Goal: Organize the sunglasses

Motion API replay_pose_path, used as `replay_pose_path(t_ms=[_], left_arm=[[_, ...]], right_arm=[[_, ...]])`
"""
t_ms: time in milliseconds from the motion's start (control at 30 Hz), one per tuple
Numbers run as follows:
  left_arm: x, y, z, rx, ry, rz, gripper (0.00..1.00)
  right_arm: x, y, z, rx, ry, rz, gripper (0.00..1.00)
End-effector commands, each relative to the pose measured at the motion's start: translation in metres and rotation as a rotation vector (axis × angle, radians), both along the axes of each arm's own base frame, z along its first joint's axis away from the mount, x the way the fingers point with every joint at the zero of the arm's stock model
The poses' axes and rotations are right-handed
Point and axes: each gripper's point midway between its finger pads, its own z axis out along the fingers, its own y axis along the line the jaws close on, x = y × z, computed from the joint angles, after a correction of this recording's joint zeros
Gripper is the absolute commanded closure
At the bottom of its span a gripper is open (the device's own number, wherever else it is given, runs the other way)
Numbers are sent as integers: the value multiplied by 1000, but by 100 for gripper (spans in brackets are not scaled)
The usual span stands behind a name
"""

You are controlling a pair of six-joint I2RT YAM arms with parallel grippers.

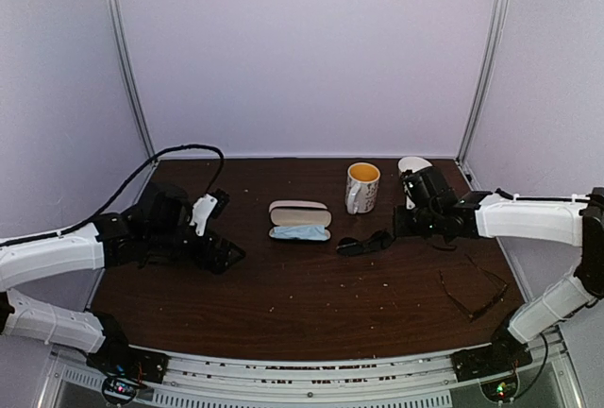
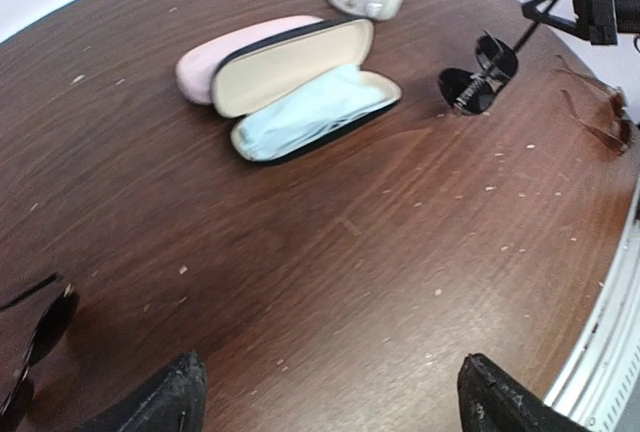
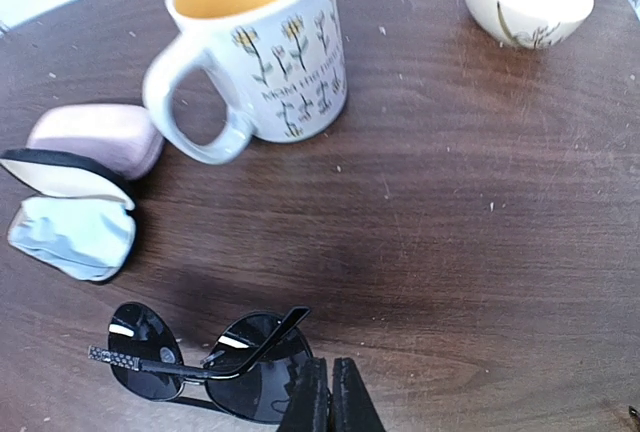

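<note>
- Right gripper had its fingers pressed together, pinching what looked like the thin rim beside one lens of the black sunglasses. That pair hung above the desk in front of the flowered mug, with one temple half unfolded.
- Left gripper hung with its fingers wide apart over bare wood, holding nothing. A second dark pair lay near one of its fingers, partly cut off by the edge of the view.
- A thin-framed pair lay well apart from the others, towards the right arm's side of the desk.
- An open case with a pale blue cloth in it sat mid-desk, and a pink case touched it from behind.
- To my eye the sunglasses would be light but delicate. The hinges looked loose enough to swing, and the glossy lenses would slip and scratch.
- A pinch at the outer rim would likely let the pair pivot and dangle. The bridge or the hinge corner seemed the steadier hold.
- The thin-framed pair lay so flat that getting a finger under it looked awkward.
</note>
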Motion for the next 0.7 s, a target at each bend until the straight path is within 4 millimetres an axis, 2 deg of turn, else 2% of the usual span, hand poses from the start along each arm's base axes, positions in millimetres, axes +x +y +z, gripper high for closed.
replay_pose_path(t_ms=[0,333,367,500,667], left_arm=[[-1,-44,37,-107,-65,-159,10],[5,-127,63,-138,-81,-321,19],[6,-136,69,-148,-90,-334,20],[2,-166,72,-159,-86,-407,24],[-2,-184,65,-147,-85,-456,35]], right_arm=[[-9,2,39,48,-31,39,100],[-40,12,79,142,-48,105,100],[-43,15,82,148,-48,112,100],[-53,25,89,159,-34,140,100],[-59,34,95,194,-26,152,100]])
